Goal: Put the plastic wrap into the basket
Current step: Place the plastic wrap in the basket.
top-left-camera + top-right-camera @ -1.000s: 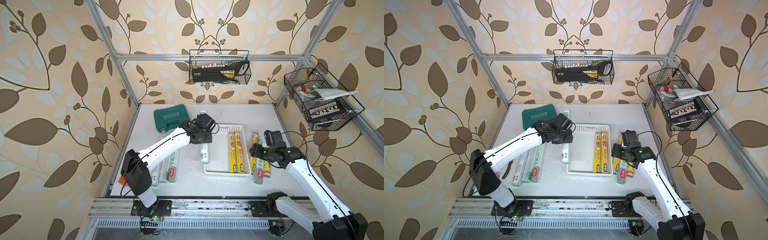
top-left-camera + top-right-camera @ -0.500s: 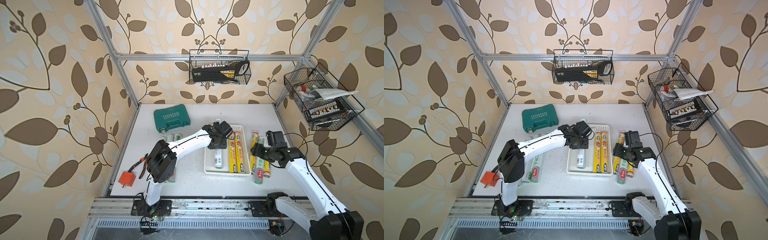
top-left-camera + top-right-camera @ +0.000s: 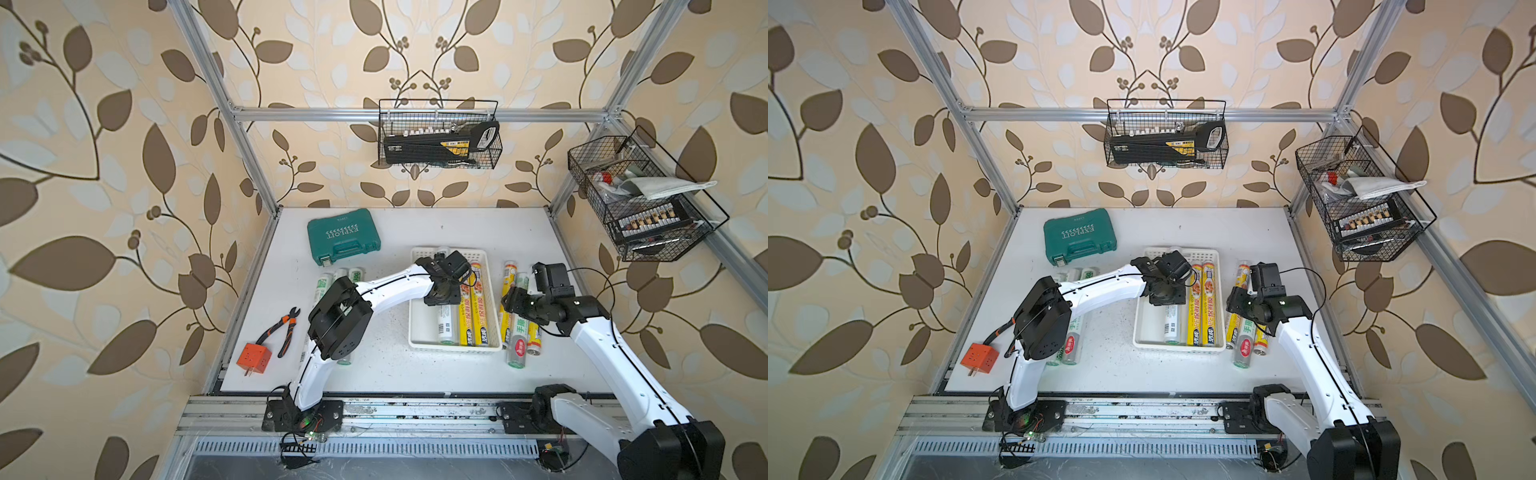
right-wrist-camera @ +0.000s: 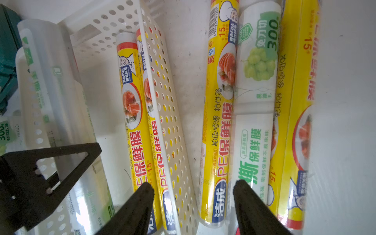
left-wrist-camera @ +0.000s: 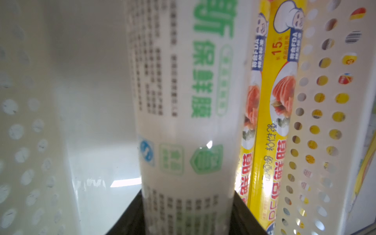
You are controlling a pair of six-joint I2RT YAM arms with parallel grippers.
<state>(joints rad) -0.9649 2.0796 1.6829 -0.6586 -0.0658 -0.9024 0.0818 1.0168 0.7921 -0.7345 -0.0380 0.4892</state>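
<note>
Left gripper clamps a silvery-white roll lengthwise inside the basket, beside two yellow rolls. Right gripper hangs wide open over a yellow roll just outside the basket's wall.

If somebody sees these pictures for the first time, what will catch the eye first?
The white basket at mid-table, holding two yellow rolls, where the left gripper holds a white roll inside it. Next, the open right gripper above the loose rolls beside the basket, and the green tool case at the rear.
</note>
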